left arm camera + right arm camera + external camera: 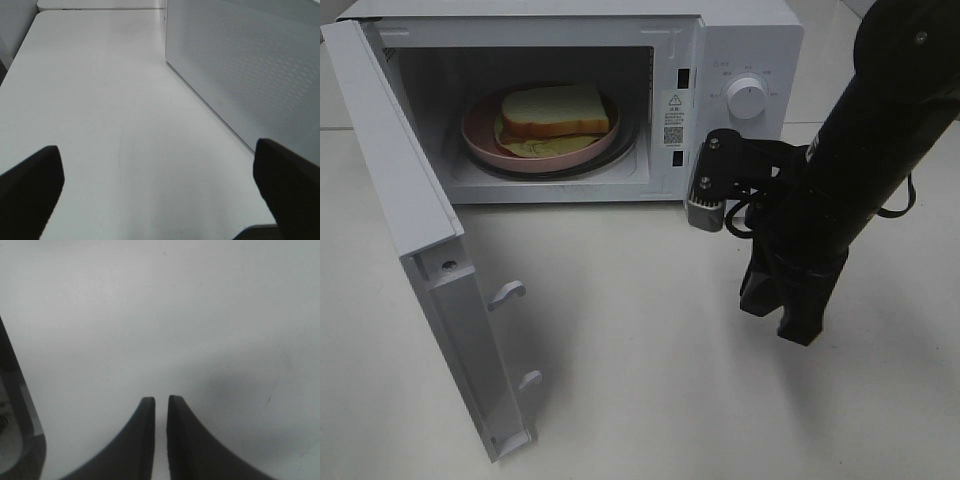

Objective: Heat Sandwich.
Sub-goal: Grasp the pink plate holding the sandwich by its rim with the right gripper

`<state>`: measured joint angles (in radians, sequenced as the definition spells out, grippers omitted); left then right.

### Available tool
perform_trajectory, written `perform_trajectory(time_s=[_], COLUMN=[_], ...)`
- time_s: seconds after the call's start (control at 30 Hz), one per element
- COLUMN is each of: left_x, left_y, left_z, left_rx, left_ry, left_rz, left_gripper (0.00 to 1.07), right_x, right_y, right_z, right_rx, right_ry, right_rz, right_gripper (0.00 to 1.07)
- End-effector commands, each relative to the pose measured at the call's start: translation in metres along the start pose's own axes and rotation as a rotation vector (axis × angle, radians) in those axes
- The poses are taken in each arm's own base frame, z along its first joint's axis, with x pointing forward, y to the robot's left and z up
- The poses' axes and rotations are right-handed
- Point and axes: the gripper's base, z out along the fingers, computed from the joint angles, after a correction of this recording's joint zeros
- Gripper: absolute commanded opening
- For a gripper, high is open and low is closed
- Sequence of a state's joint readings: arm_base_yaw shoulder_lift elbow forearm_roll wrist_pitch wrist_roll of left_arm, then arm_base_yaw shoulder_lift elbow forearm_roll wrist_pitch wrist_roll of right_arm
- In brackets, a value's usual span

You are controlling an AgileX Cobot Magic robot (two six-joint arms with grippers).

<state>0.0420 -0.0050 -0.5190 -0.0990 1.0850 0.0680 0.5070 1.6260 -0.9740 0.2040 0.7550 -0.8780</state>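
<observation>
I found the white-bread sandwich with tan crust and pale green lettuce (554,113) lying on the round pink plate (480,135) inside the white microwave oven (750,40), door (410,230) swung wide. The black right gripper (161,412) hung well apart from it, in front of the control panel with its white dial (747,99), fingers pointing down over the white table (650,380), a thin slit between them, nothing held. Left gripper (160,170) fingers stood wide, beside the oven's perforated wall

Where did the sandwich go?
In the high camera view, the sandwich lies on the pink plate inside the open microwave, upper left.
</observation>
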Motion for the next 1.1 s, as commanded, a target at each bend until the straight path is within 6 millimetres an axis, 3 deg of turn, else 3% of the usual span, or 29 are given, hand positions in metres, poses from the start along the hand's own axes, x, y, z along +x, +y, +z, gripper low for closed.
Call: perform_trajectory(time_s=[0.03,0.17,0.3,0.33,0.4,0.5,0.53,0.67,1.1], left_x=[0.000,0.000,0.000,0.000,0.000,0.000,0.000,0.000,0.000], left_y=[0.000,0.000,0.000,0.000,0.000,0.000,0.000,0.000,0.000], left_z=[-0.002,-0.002,-0.002,-0.002,-0.002,-0.002,-0.002,-0.002,-0.002], left_rx=[-0.002,-0.002,-0.002,-0.002,-0.002,-0.002,-0.002,-0.002,-0.002], left_ry=[-0.029,-0.029,-0.029,-0.029,-0.029,-0.029,-0.029,-0.029,-0.029], left_rz=[-0.006,-0.006,-0.006,-0.006,-0.006,-0.006,-0.006,-0.006,-0.006], left_gripper=[0.98,0.98,0.98,0.98,0.98,0.98,0.98,0.98,0.98], right_x=[0.002,0.002,0.002,0.002,0.001,0.001,0.001,0.000,-0.002], right_y=[-0.001,-0.001,-0.002,-0.003,-0.004,-0.005,-0.005,-0.005,-0.012], right_z=[-0.004,-0.004,-0.004,-0.004,-0.004,-0.004,-0.004,-0.004,-0.007], right_rx=[-0.004,-0.004,0.012,0.023,0.028,0.040,0.040,0.048,0.118], right_ry=[0.011,0.013,0.014,0.014,0.012,0.005,0.005,0.004,0.021], right_rz=[-0.289,-0.431,-0.428,-0.416,-0.403,-0.367,-0.367,-0.355,-0.396], right_gripper=[0.13,0.17,0.25,0.35,0.40,0.63,0.63,0.87,0.87])
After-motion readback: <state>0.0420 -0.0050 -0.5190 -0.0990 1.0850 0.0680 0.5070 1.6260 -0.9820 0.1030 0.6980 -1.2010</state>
